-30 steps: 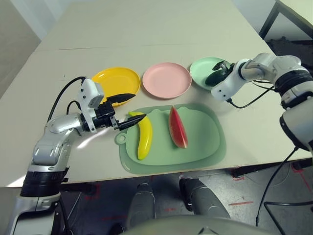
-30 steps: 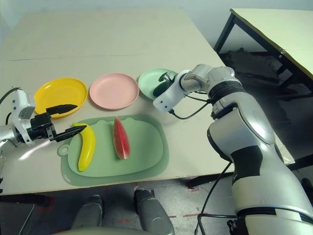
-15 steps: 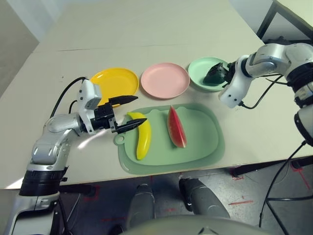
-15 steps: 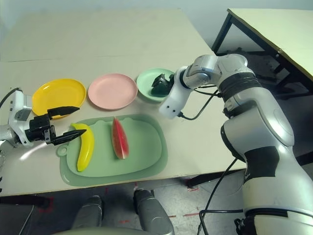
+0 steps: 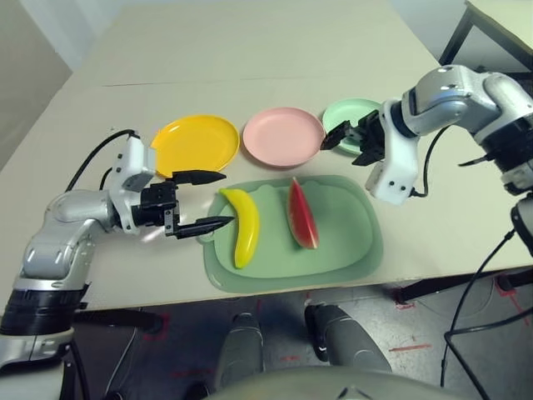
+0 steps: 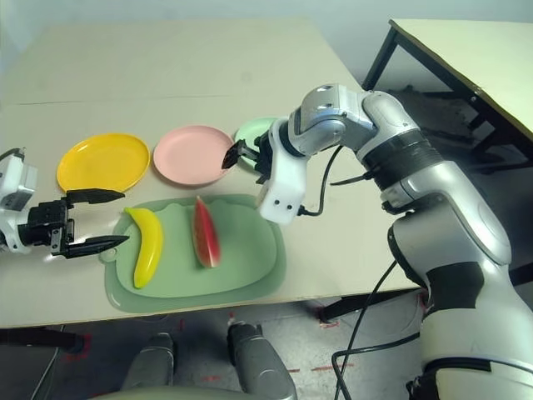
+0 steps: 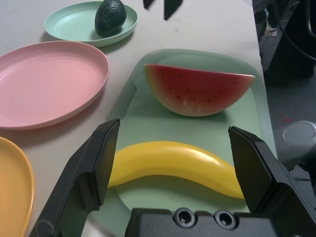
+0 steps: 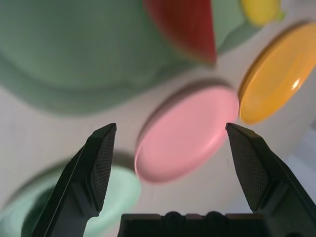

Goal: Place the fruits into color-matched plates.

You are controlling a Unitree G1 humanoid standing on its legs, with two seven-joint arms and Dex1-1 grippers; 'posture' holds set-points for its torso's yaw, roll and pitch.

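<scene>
The yellow banana [image 5: 244, 237] and the red watermelon wedge [image 5: 302, 215] lie side by side on the pale green cutting mat [image 5: 343, 243]. The dark avocado [image 7: 109, 16] sits in the mint green plate [image 5: 348, 112]. The yellow plate [image 5: 196, 142] and the pink plate [image 5: 283, 136] hold nothing. My left gripper [image 5: 221, 198] is open at the mat's left edge, its fingertips on either side of the banana's far tip. My right gripper [image 5: 343, 148] hangs open and holds nothing, just in front of the green plate, between it and the pink plate.
The three plates stand in a row behind the mat. A black cable [image 5: 433, 158] loops off my right forearm above the table's right side. A second table [image 6: 466, 50] stands beyond the right edge.
My right gripper has drawn back from the green plate, leaving the avocado there, and turned toward the pink plate. My left gripper stays open at the banana's tip; its arm has shifted left.
</scene>
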